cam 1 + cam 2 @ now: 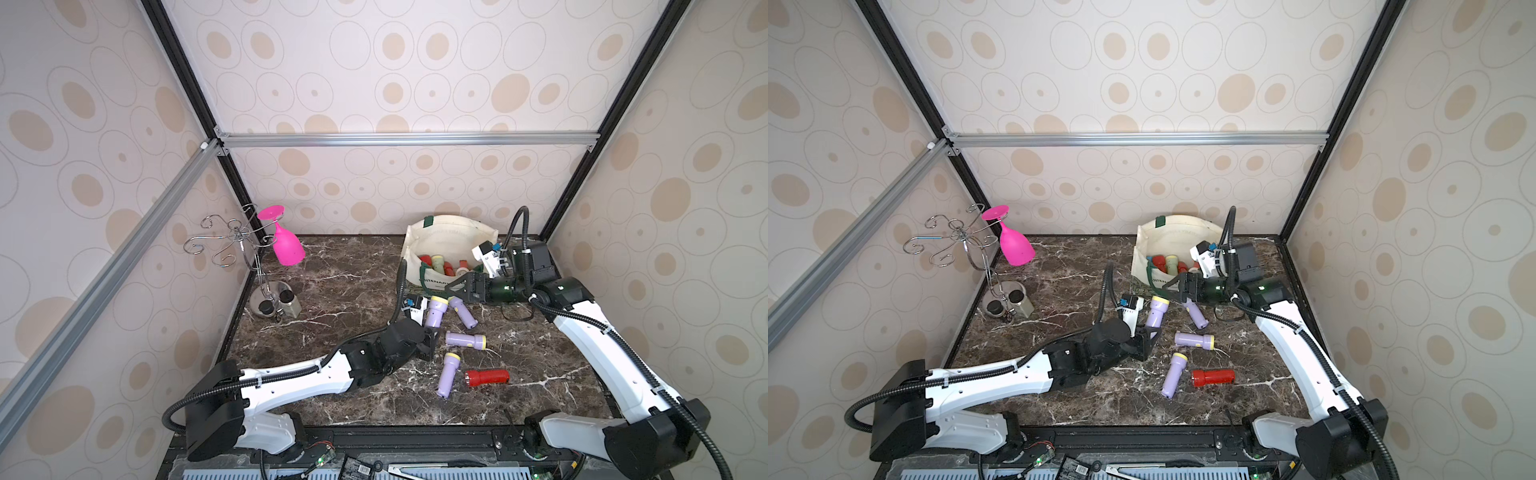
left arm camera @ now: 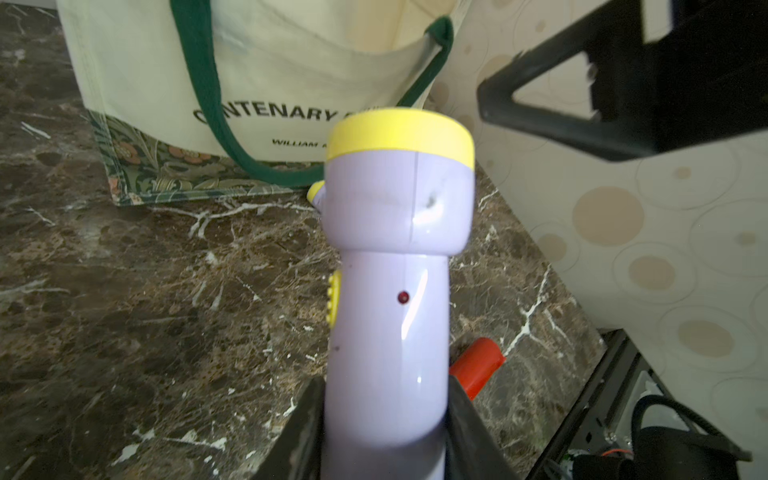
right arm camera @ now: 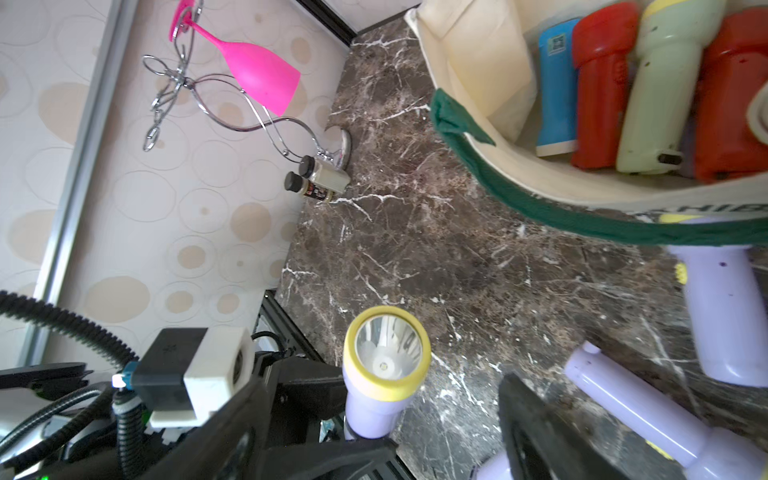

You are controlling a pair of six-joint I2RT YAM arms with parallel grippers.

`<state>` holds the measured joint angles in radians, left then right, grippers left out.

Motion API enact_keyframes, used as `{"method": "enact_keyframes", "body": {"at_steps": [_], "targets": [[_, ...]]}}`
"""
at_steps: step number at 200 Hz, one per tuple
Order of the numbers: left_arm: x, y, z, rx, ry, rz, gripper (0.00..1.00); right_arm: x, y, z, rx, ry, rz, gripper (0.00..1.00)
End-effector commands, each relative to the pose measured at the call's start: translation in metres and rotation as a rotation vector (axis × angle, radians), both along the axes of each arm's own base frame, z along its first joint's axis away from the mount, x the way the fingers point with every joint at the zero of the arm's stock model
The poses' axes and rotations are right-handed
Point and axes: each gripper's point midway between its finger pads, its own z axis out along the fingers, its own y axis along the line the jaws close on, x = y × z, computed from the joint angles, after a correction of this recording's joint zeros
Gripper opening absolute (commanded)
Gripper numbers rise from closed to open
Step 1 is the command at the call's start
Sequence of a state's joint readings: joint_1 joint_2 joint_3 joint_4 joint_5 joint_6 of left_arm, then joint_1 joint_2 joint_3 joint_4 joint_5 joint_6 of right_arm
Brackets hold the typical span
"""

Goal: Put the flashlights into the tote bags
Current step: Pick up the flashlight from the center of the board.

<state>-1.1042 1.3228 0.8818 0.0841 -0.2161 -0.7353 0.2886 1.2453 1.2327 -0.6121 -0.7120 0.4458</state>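
My left gripper is shut on the handle of a lilac flashlight with a yellow ring, its head towards the tote bag. The cream bag stands open at the back right and holds red, pale green and blue flashlights. My right gripper hangs open by the bag's front, gripping nothing. Three lilac flashlights and a red one lie on the marble.
A pink goblet hangs from a chrome rack at the back left, with two small dark-capped bottles at its foot. A black cable loop lies under the right arm. Patterned walls close three sides.
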Motion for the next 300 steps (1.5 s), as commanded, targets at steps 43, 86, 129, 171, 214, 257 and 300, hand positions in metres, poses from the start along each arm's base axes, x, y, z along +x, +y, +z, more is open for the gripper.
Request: {"method": "enact_keyframes", "body": {"at_steps": [43, 86, 129, 171, 214, 257, 300], "targets": [[0.012, -0.011, 0.066, -0.224, -0.096, -0.01, 0.02, 0.002, 0.028, 0.002, 0.176, 0.104, 0.107, 0.87], [0.015, -0.02, 0.072, -0.269, -0.103, -0.015, 0.02, -0.002, 0.034, -0.011, 0.163, 0.142, 0.134, 0.82], [0.018, -0.026, 0.071, -0.269, -0.095, -0.022, 0.01, -0.004, 0.034, -0.011, 0.148, 0.13, 0.142, 0.64], [0.022, -0.025, 0.068, -0.269, -0.084, -0.017, 0.01, -0.005, 0.033, -0.009, 0.131, 0.114, 0.15, 0.52], [0.026, -0.026, 0.066, -0.248, -0.081, -0.014, 0.01, -0.004, 0.032, -0.006, 0.12, 0.102, 0.145, 0.36], [0.029, -0.028, 0.058, -0.18, -0.066, -0.01, 0.32, 0.002, 0.028, 0.004, 0.069, 0.051, 0.132, 0.12], [0.029, -0.024, 0.056, -0.159, -0.066, -0.001, 0.72, 0.026, 0.005, 0.007, -0.051, 0.016, 0.006, 0.0]]}}
